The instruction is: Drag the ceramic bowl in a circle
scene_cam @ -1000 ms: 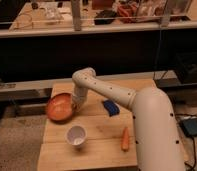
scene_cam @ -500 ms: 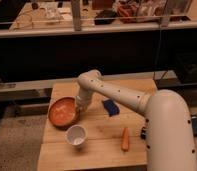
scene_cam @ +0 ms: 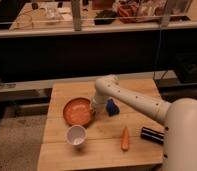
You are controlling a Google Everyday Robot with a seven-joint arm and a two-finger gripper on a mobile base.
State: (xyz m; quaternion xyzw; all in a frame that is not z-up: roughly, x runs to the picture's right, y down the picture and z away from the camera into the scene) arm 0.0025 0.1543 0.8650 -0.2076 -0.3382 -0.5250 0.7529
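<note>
**Bowl (scene_cam: 77, 111) slid right; gripper (scene_cam: 95, 108) at its rim**

Since a second ago the bowl has come rightward over the table (scene_cam: 99, 155), from near the left edge to a spot just behind the cup (scene_cam: 76, 135). The robot's white body (scene_cam: 184, 137) has drawn right as well, baring a black cylinder (scene_cam: 152, 134). Cup and carrot (scene_cam: 125, 138) have stayed put.

Nearest stands the cup, small, round, smooth and white, with its mouth up. To its right lies the carrot, a tapered orange stick set across the pale wooden planks. Just beyond it the dark cylinder lies on its side against the body.

Behind the cup sits the bowl, upright on the wood. It is wide, shallow and round, orange-red with a darker rim, and much broader than the cup. The gripper comes down at the bowl's right rim with its fingers closed. Whether the rim is pinched between them cannot be told. Just right of the gripper lies a small blue thing (scene_cam: 112, 107), blocky in outline.

The arm (scene_cam: 134, 100) is a smooth white tube. It bends at a rounded elbow above the gripper and slopes down to the body at lower right.

Past the table's far edge runs a dark band, then a pale rail (scene_cam: 52, 32), then a cluttered counter (scene_cam: 52, 12).
</note>
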